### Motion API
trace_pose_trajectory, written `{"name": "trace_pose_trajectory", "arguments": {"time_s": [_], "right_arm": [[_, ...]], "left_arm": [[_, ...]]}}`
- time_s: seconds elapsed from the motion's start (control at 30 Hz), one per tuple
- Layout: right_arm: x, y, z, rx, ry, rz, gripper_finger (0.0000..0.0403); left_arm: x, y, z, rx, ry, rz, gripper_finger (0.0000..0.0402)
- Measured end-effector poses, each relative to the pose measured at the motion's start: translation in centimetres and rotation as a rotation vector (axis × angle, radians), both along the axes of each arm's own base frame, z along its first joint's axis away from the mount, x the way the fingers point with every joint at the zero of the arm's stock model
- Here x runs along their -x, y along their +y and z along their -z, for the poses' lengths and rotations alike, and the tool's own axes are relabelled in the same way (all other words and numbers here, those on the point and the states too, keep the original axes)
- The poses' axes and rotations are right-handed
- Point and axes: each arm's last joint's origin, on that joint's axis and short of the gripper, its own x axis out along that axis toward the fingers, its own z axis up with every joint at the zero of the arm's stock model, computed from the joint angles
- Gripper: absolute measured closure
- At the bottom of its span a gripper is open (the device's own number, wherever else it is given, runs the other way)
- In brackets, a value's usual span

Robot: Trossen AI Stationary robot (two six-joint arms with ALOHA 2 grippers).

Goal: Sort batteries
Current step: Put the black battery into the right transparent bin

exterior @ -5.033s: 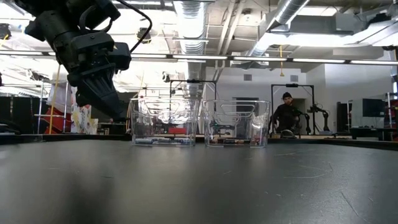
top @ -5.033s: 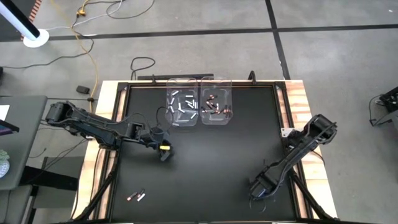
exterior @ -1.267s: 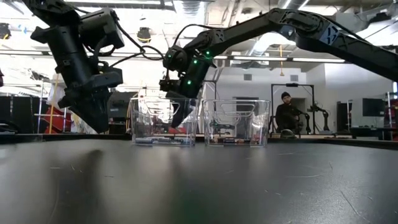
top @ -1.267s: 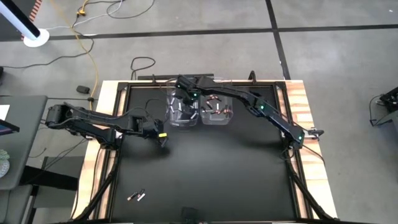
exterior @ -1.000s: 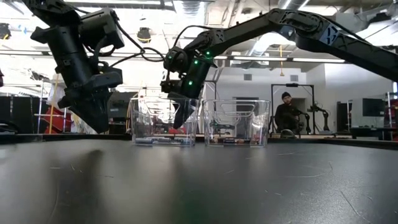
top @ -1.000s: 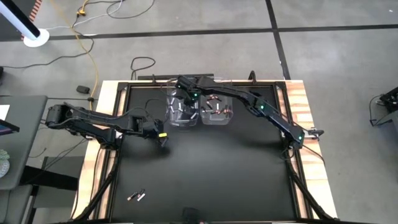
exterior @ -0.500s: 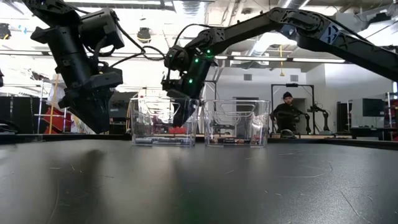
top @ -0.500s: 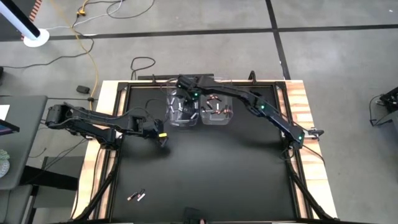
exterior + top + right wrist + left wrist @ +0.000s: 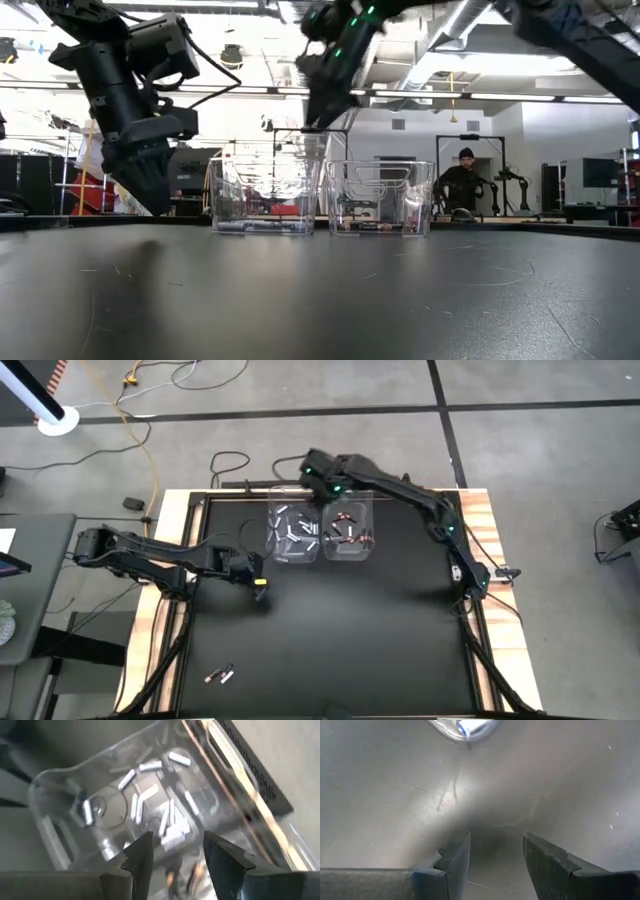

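Observation:
Two clear bins stand side by side at the table's far edge. The left bin (image 9: pixel 271 536) (image 9: pixel 262 188) (image 9: pixel 50 822) holds white batteries (image 9: pixel 295 530) (image 9: pixel 150 793) lying on its floor. The right bin (image 9: pixel 372 526) (image 9: pixel 386 190) holds reddish-copper batteries (image 9: pixel 346 532). Two loose batteries (image 9: pixel 218 676) lie on the table near its near-left corner. My right gripper (image 9: pixel 320 484) (image 9: pixel 316 118) (image 9: pixel 177 854) hangs open and empty above the left bin's far side. My left gripper (image 9: pixel 262 591) (image 9: pixel 150 198) (image 9: pixel 496 853) hovers open over bare table, left of the bins.
The black tabletop (image 9: pixel 350 630) lies bare between the bins and the loose batteries. Wooden side rails (image 9: pixel 483 520) frame the table. A person (image 9: pixel 462 184) sits far behind the table in the room.
My right gripper has risen out of the left bin, where it reached down a second ago, and moved up and toward the table's far edge. It now stands well above the bin's rim.

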Motion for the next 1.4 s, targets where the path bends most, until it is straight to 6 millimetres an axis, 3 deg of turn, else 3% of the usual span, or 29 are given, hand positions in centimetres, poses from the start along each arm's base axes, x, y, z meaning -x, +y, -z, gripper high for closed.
{"name": "trace_pose_trajectory", "arguments": {"time_s": [0.1,0.23,0.4,0.53,0.67,0.93,1.2,1.4], "right_arm": [[2.0,1.3,-2.8,-0.029,0.001,0.036,0.0221],[3.2,4.6,-5.7,-0.016,-0.045,0.054,0.0231],[4.2,10.4,-5.9,0.054,-0.006,0.116,0.0238],[5.5,15.7,-3.7,0.029,0.04,0.169,0.0238],[7.4,20.7,-0.1,-0.042,0.05,0.245,0.0239],[12.7,30.0,6.2,-0.199,-0.085,0.256,0.0239],[18.8,35.2,10.5,-0.227,-0.177,0.362,0.0239],[22.3,38.2,11.9,-0.276,-0.162,0.34,0.0239]], "left_arm": [[0.2,-0.1,0.1,0.023,0.023,0.032,0.0226],[0.8,-0.8,0.4,0.046,0.094,0.052,0.0226],[1.5,-2.2,0.6,0.054,0.168,0.078,0.0226],[1.8,-3.6,0.7,0.051,0.184,0.125,0.0226],[1.9,-4.7,0.7,0.051,0.184,0.159,0.0226],[2.5,-6.0,0.8,0.11,0.214,0.18,0.0226],[2.9,-7.4,-1.2,0.141,0.279,0.075,0.0226],[2.8,-9.6,-3.7,0.19,0.243,0.016,0.0226]]}}
